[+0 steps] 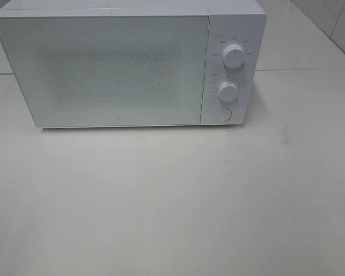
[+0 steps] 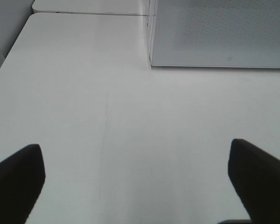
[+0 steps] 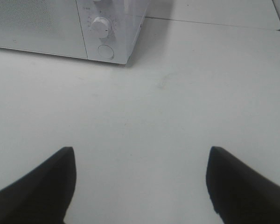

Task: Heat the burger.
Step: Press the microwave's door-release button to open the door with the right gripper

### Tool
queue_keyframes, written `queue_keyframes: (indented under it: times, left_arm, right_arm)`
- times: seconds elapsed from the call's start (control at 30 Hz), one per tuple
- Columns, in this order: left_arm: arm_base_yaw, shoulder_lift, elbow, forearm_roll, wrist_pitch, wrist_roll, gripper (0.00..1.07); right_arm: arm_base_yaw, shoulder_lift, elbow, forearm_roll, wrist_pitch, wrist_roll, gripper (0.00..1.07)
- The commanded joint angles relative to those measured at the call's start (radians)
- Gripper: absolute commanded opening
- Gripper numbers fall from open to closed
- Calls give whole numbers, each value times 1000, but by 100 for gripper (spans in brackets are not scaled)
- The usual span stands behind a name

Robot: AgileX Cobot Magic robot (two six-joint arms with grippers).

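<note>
The burger is out of view in every frame. A white microwave stands at the back of the white table with its door shut; it also shows as the microwave in the left wrist view and the microwave in the right wrist view. My left gripper hangs open over bare tabletop, its dark fingers wide apart with nothing between them. My right gripper is open too, over bare table in front of the microwave's right end. Neither arm appears in the exterior high view.
The microwave's control panel carries an upper dial, a lower dial and a round button. A second table surface adjoins behind the seam at the right. The table's left edge shows in the left wrist view.
</note>
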Motion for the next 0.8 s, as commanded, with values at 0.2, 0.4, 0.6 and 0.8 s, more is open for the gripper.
queue_keyframes:
  times: [0.2, 0.4, 0.6, 0.8]
  left_arm:
    - [3, -13, 5, -1, -13, -6, 100]
    - [3, -13, 5, -1, -13, -6, 100]
    - [3, -13, 5, -1, -13, -6, 100]
    - [3, -13, 5, -1, -13, -6, 100]
  right_arm:
    - [-3, -27, 3, -7, 0, 4, 75]
    - [-3, -1, -7, -5, -13, 1, 75]
    - [-3, 112, -24, -6, -94, 0, 75]
    - [-2, 272, -7, -5, -307, 0, 75]
